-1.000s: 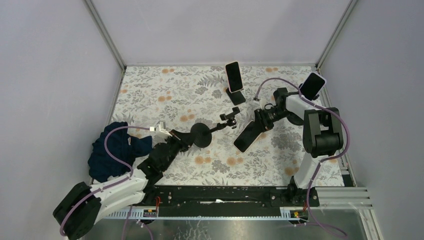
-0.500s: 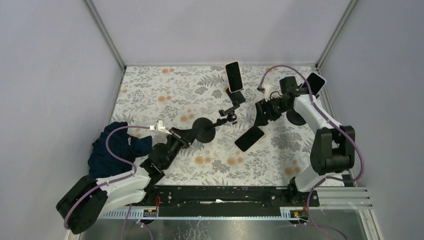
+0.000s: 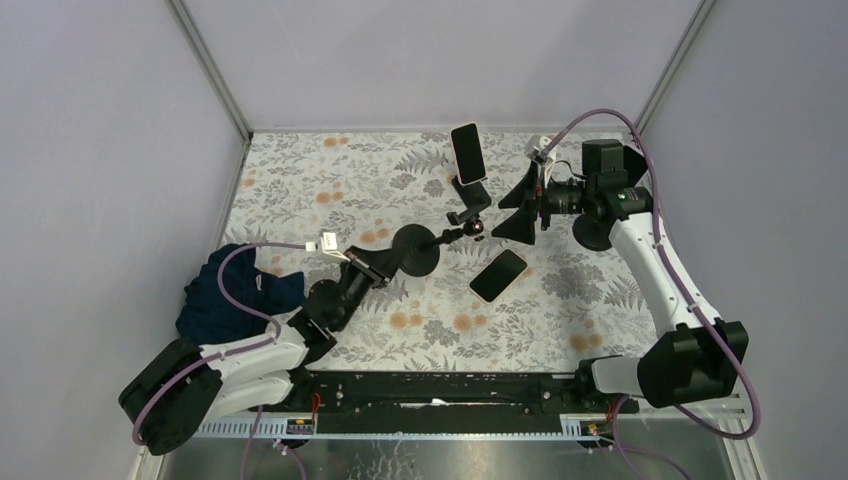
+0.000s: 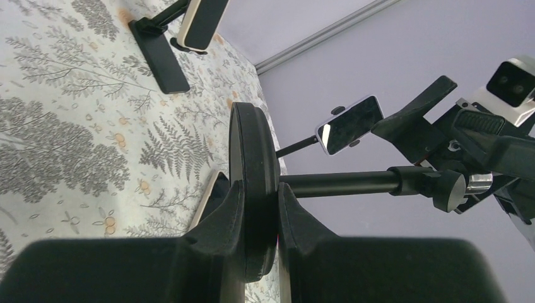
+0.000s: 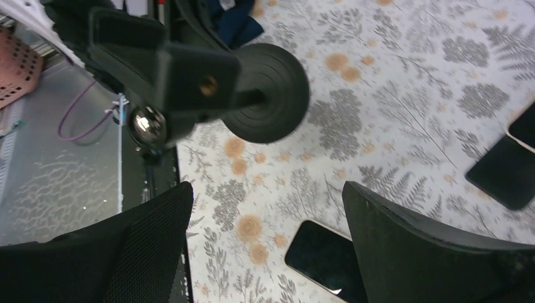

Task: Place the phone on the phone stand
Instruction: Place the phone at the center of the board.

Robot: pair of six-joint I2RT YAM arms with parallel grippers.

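The phone (image 3: 498, 275) lies flat and screen up on the flowered table, right of centre; it also shows below my right fingers (image 5: 322, 259). My left gripper (image 3: 385, 265) is shut on the round black base (image 4: 252, 158) of the phone stand (image 3: 415, 250), holding it tipped on its side. The stand's rod (image 4: 344, 183) points right to an empty clamp (image 3: 465, 222). My right gripper (image 3: 520, 205) hangs open and empty above the table, just right of that clamp and behind the phone. In the right wrist view its fingers (image 5: 145, 233) frame the phone from above.
A second phone (image 3: 467, 153) sits on a flat-based stand (image 3: 476, 195) at the back centre. Another stand's round base (image 3: 595, 235) is under my right arm, its phone (image 4: 350, 124) showing in the left wrist view. A dark blue cloth (image 3: 235, 300) lies at the left.
My right gripper let go of the phone, opened wide and pulled up and back. The phone now lies flat on the table. The left arm carried the stand slightly right.
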